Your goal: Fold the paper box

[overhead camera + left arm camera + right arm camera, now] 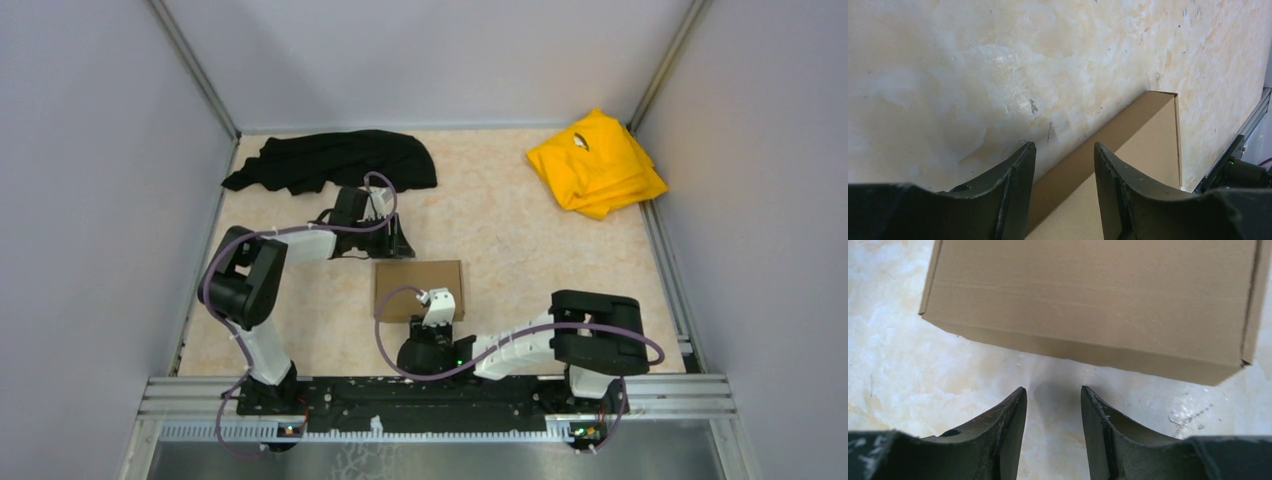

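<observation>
Box: the plain brown cardboard paper box (418, 290) lies closed and flat-topped near the middle of the pale marbled table (500, 230), a little toward the near edge; its lid looks tucked down on every side shown.
Left claw: the left gripper (1063, 165) hangs over the box's far edge, jaws parted with nothing between them; whether a finger brushes the cardboard I cannot tell.
Right claw: the right gripper (1053, 402) sits just off the box's near wall, jaws parted and empty, not touching it.
Step in hand: judging by the shut lid, the folding looks nearly finished and both claws are free of it.
Next move: probably closing both claws again for more work on the box.
Elsewhere: a black cloth (330, 160) at the far left corner, a folded yellow cloth (595, 162) at the far right corner.
</observation>
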`<control>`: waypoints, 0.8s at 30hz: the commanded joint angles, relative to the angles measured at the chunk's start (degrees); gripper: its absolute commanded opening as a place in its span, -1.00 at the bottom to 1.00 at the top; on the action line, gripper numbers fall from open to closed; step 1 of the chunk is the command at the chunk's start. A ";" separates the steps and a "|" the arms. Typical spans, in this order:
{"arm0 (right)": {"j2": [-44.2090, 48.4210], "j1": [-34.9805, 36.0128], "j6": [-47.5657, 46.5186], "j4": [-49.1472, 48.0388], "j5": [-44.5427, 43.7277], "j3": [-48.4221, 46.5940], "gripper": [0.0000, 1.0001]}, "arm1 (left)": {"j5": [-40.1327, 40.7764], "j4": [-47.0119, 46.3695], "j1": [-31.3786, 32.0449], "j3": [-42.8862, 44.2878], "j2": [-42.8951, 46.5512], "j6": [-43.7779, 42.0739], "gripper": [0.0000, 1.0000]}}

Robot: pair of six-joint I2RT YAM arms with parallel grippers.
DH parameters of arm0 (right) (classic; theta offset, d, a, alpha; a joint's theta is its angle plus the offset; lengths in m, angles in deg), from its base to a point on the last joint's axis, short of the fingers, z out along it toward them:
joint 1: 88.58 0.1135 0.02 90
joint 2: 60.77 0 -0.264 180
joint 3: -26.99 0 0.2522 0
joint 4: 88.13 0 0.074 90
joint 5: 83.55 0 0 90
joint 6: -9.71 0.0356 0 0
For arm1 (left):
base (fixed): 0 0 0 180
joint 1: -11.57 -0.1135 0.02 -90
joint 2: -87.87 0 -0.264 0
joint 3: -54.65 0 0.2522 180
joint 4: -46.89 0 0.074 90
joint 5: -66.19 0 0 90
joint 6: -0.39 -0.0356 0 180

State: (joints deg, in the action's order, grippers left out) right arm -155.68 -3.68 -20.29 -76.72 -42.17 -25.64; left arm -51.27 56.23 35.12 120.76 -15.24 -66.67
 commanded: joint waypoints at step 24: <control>-1.99 -2.65 12.90 7.14 -5.71 11.53 -0.19 | -6.34 9.53 4.53 13.75 -15.06 -2.84 -0.01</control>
State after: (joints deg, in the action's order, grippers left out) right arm -152.58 -4.35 -5.84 -69.68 -57.45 -17.55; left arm -57.83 63.15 37.81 133.97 -25.23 -67.92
